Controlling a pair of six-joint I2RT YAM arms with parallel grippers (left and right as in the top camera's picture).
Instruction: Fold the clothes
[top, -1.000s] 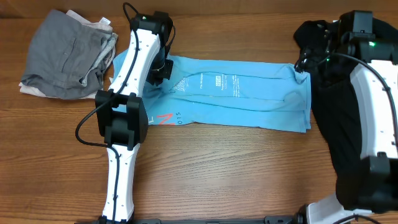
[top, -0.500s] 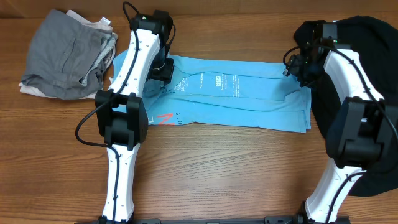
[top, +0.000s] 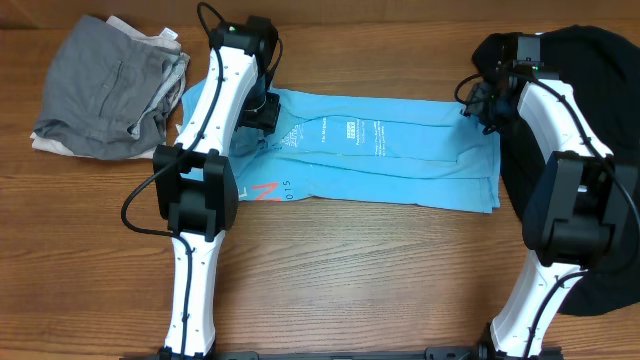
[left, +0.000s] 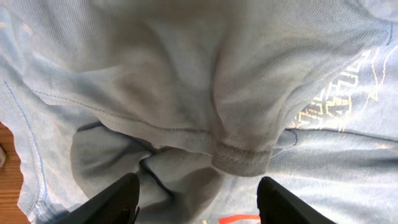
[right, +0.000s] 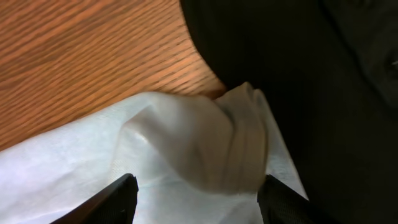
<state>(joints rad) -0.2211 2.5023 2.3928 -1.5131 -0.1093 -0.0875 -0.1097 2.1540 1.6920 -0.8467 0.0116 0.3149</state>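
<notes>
The clothes (top: 400, 165), a light blue T-shirt, lie folded into a long strip across the table, with small white print (top: 352, 132) on top and coral letters (top: 265, 192) at the lower left. My left gripper (top: 263, 110) hovers over the strip's left end. In the left wrist view it (left: 199, 198) stands open above a bunched hem (left: 239, 158), holding nothing. My right gripper (top: 483, 105) is at the shirt's far right corner. In the right wrist view its jaws (right: 198, 198) stand apart on either side of a raised fold of cloth (right: 239, 149).
A pile of grey clothes (top: 105, 85) lies at the back left. A black garment (top: 575, 150) covers the right side, touching the shirt's right edge. Bare wooden table (top: 380, 280) runs along the front.
My left gripper has opened and let go of the shirt. My right arm has come down at the shirt's right corner, its jaws narrowing.
</notes>
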